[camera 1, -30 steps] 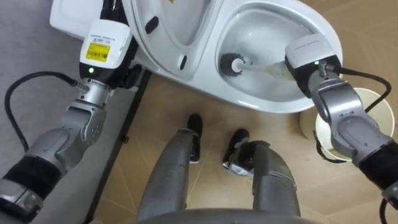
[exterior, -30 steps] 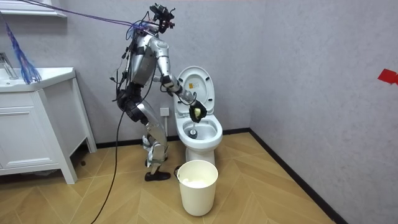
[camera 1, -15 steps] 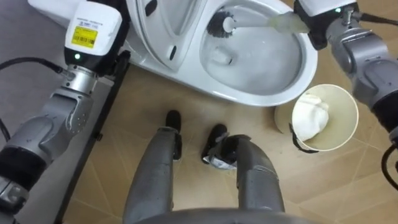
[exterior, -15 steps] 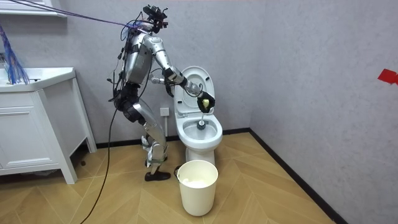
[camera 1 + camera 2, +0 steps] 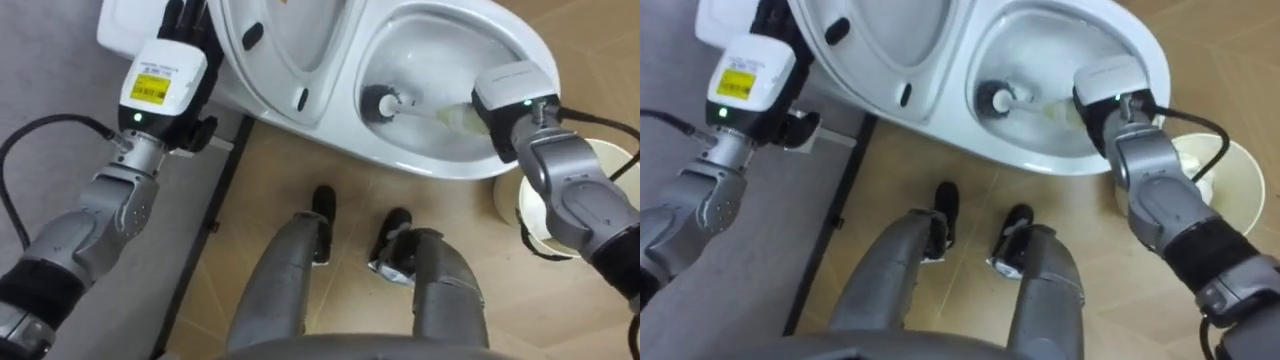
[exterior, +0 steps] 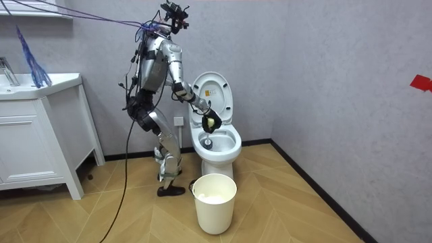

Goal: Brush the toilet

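Right hand (image 5: 512,95) | closed on brush (image 5: 452,118) | bristle head (image 5: 380,103) in toilet bowl (image 5: 440,40)

- No words or numbers can be read.
- Left of the toilet (image 5: 432,168), a yellow label (image 5: 152,86) with dark print sits on the casing behind the left hand (image 5: 186,28); it is too small to read.
- On the toilet's raised lid, a sticker (image 6: 210,88) is illegible.
- Toward the room view's right of the toilet, a red wall mark (image 6: 420,82) is cut off.

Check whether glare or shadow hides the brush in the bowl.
Left eye view: even light, only a soft sheen on the bowl; the brush shows its dark head plainly against the white. Right eye view: the same, no glare over it. Room view: flat light, the right hand at the bowl casts no hard shadow.
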Tool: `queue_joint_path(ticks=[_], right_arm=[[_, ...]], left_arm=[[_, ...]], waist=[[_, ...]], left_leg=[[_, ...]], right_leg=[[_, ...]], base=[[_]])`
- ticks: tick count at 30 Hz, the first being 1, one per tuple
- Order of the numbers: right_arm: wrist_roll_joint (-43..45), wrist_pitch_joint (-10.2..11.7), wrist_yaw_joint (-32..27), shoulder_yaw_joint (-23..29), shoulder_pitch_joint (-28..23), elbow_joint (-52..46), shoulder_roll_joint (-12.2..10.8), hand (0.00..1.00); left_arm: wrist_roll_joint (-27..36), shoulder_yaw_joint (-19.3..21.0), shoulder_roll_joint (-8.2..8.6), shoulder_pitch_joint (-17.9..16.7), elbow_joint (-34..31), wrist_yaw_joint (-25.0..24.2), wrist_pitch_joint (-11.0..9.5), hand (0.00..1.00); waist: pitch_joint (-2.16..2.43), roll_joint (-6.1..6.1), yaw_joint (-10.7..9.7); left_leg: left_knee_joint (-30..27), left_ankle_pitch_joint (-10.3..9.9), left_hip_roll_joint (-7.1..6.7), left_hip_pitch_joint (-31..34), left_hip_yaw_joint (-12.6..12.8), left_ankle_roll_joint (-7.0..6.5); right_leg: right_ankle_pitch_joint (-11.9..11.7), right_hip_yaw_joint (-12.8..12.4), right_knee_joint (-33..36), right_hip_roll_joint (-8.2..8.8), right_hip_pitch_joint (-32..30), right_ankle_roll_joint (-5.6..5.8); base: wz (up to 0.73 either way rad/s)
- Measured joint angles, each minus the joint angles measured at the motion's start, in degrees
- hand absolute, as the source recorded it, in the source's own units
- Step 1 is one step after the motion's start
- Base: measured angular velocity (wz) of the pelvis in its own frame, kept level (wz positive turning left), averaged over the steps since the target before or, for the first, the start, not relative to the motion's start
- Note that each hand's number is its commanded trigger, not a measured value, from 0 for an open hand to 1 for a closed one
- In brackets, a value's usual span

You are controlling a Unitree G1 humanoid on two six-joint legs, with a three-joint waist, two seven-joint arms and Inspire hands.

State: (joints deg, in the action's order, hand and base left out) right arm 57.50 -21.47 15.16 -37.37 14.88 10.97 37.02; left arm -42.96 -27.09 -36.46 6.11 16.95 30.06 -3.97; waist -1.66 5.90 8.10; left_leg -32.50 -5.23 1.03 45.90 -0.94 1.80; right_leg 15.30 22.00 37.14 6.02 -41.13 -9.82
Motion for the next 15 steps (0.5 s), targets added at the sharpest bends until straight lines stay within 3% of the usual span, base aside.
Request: queue_joint_path(ticks=[8,10,13,15], right_arm=[[0.6,0.2,0.1,5.0,-7.6,0.0,-1.1,1.0],[0.3,0.3,0.1,5.2,-8.6,0.2,-1.2,1.0],[0.4,2.1,0.2,8.7,-10.5,2.6,-3.1,1.0],[0.4,3.9,0.1,10.3,-12.2,2.9,-4.3,1.0]], left_arm=[[5.4,2.3,0.49,-3.6,3.1,-0.9,1.2,0.0],[6.4,3.0,0.62,-4.0,3.4,-1.7,2.3,0.0],[6.6,5.0,2.44,-4.3,4.4,-3.5,2.5,0.0],[7.1,7.3,2.52,-6.5,4.4,-5.0,2.4,0.0]], waist=[[-0.1,-0.3,0.0],[-0.16,-0.85,0.0],[-0.17,-1.63,-0.2],[-0.23,-3.08,-0.4]], left_leg=[[2.5,0.0,-0.68,-6.4,0.2,-0.04],[2.9,0.0,-0.95,-7.7,0.5,-0.04],[4.3,-0.1,-1.51,-10.9,0.5,-0.17],[5.3,-0.1,-1.77,-13.6,0.4,-0.28]], right_leg=[[1.0,0.9,-2.5,0.26,6.8,1.04],[1.4,1.3,-2.8,0.7,8.3,1.24],[1.9,1.7,-3.8,1.04,11.6,2.02],[2.1,1.6,-5.2,1.01,14.4,2.4]], base=[[0.09],[0.15],[0.16],[0.0]])
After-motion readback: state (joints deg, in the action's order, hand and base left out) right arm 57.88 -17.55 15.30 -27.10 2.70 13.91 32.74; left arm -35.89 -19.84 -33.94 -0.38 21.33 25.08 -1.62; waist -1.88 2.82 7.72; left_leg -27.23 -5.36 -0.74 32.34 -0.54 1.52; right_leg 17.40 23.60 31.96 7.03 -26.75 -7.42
